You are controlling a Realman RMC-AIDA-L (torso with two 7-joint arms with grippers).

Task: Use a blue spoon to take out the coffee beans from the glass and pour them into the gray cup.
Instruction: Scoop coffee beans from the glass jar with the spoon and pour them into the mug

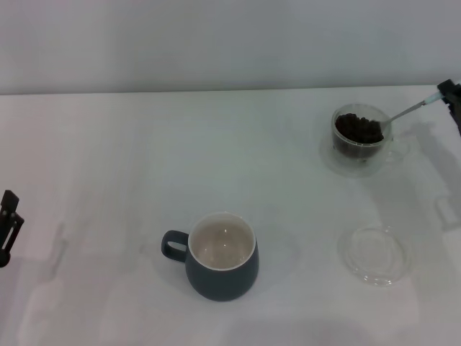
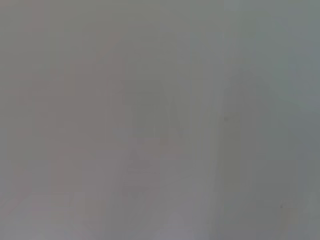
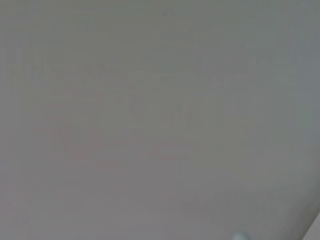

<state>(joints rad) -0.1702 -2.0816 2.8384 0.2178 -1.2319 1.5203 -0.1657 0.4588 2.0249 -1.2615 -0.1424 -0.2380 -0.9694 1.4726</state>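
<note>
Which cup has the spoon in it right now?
The glass of beans at far right, by the right gripper; the gray cup holds nothing.

A: Can you read the right gripper (image 1: 450, 97)?
B: No, the edge cuts it off, hiding where it meets the blue spoon (image 1: 407, 112)
A: And the left gripper (image 1: 9, 225)?
B: Only a sliver shows; both wrist views are blank

A clear glass saucer (image 1: 375, 254) lies on the white table (image 1: 108, 158).
</note>
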